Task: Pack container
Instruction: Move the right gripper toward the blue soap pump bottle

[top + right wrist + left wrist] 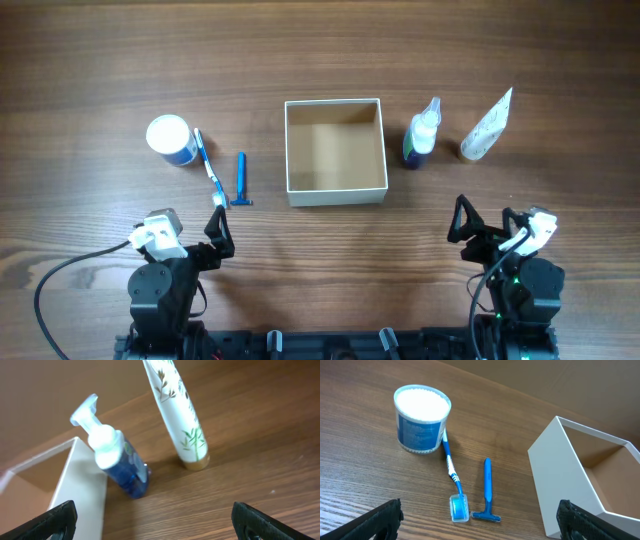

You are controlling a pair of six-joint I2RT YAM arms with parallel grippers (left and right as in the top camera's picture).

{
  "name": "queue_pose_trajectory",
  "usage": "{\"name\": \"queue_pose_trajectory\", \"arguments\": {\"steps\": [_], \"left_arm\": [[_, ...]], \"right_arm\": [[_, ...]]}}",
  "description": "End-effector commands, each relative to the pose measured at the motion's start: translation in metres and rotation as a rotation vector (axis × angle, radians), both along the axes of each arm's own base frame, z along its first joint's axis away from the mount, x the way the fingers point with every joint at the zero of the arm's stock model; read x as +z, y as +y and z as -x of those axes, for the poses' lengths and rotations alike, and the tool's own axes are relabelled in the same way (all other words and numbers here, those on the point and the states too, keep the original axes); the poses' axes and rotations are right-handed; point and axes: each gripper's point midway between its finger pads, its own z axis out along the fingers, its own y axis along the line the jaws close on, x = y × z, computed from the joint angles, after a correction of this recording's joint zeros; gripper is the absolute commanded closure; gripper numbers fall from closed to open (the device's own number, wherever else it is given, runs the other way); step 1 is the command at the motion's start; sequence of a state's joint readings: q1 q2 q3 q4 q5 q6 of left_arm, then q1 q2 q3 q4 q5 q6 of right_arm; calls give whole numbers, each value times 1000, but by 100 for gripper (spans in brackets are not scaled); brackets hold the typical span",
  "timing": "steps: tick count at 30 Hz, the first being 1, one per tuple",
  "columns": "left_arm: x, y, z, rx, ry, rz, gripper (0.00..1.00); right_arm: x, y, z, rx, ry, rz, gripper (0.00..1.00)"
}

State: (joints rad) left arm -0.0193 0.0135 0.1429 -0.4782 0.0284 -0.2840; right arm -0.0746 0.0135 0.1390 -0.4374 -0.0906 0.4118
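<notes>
**Both claws spread, box at mid-table**

My left gripper point(479, 520) hangs low at my side of the wooden table point(90, 80), its two dark fingers spread wide and clamped on nothing. My right gripper point(484, 226) is the same, its jaws parted and clear of every object.

The container point(336, 194), a square, shallow cardboard box with white walls, sits at the middle of the table, ahead of me and between my two arms. Its open top faces up and its brown floor shows.

To the box's left stands a round jar point(422, 420) with a white lid and a blue label. A blue-and-white toothbrush point(451, 467) lies with its handle end against the jar's base and its capped head pointing toward my left claw. Just beside it, not touching, lies a blue razor point(487, 492), head end toward me.

To the box's right, a blue pump bottle point(117, 455) with a white pump stands near the box wall. Beyond it is a white tube point(180, 415) printed with green leaves, its tan cap on the table.
</notes>
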Motion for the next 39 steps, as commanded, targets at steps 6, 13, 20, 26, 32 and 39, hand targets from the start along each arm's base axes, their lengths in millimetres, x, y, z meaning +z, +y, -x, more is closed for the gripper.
{"name": "queue_pose_trajectory", "arguments": {"steps": [6,13,20,26,32,39], "left_arm": [[0,0,0,5,-7,13,0],[0,0,0,5,-7,13,0],[0,0,0,5,-7,13,0],[0,0,0,5,-7,13,0],[0,0,0,5,-7,13,0],[0,0,0,5,-7,13,0]], "right_arm": [[45,39,3,242,-110,18,0],[121,48,-3,309,-81,45,0],[197,50,-31,336,113,1,0],[255,65,-78,446,191,-74,0],[231,67,-111,417,298,-106,0],[126,73,-144,288,641,128,1]]}}
